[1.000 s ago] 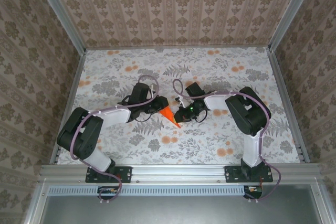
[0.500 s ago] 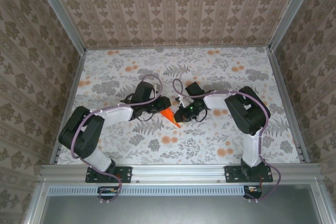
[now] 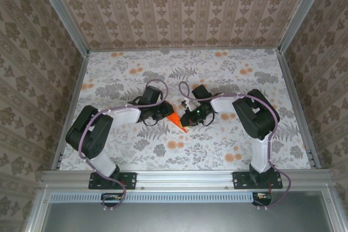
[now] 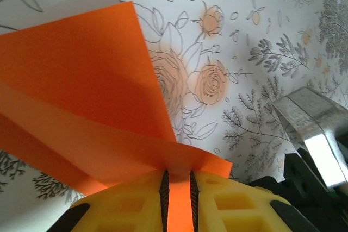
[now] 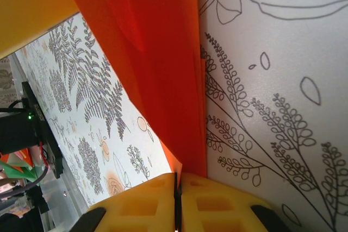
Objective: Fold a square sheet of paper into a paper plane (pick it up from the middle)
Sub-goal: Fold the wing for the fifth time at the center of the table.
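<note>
The paper plane [image 3: 175, 119] is a small bright orange pointed wedge at the table's middle, between my two grippers. My left gripper [image 3: 166, 112] comes at it from the left. In the left wrist view its yellow fingers [image 4: 136, 199] stand a narrow slot apart, with the orange centre fold [image 4: 177, 199] running down between them and the wings [image 4: 81, 96] spread beyond. My right gripper [image 3: 188, 118] holds the right side. There the yellow fingers [image 5: 147, 205] are pressed together on the edge of the orange paper [image 5: 157, 58].
The floral tablecloth [image 3: 217, 74] covers the table inside patterned walls, with an aluminium rail [image 3: 185, 177] along the near edge. A silver and black part of the right arm [image 4: 310, 129] sits close beside the left fingers.
The left arm has lowered its gripper closer to the paper, and about as much orange shows from above. The right arm and the paper have stayed in place.
</note>
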Robot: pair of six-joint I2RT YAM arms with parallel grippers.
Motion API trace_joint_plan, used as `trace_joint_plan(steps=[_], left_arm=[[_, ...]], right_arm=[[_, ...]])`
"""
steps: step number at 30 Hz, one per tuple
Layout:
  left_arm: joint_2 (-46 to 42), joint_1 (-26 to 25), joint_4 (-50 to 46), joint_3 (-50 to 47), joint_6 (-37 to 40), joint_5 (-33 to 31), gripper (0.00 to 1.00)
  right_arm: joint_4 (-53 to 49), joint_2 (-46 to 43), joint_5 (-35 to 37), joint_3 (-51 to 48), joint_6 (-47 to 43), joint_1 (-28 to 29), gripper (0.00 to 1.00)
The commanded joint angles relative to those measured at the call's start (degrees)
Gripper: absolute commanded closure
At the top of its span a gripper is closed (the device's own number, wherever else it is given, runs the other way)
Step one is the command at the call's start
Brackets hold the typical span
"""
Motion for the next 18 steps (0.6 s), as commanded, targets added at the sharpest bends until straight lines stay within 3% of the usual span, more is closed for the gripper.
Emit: trace_joint_plan(steps=[1, 12, 18], left_arm=[[1.4, 0.9, -1.9, 1.0, -2.0, -1.6, 0.79], [-1.2, 2.7, -0.8, -0.6, -1.8, -1.4, 0.77], [-4.0, 3.5, -0.8, -2.2, -1.4, -1.2, 0.76]], right_arm=[[-1.5, 3.7, 3.4, -0.3, -1.1, 0.8, 0.89], [-1.6, 0.8, 3.4, 0.7, -0.9, 1.2, 0.86], [-2.3, -4.4, 6.1, 3.0, -0.8, 2.8, 0.75]])
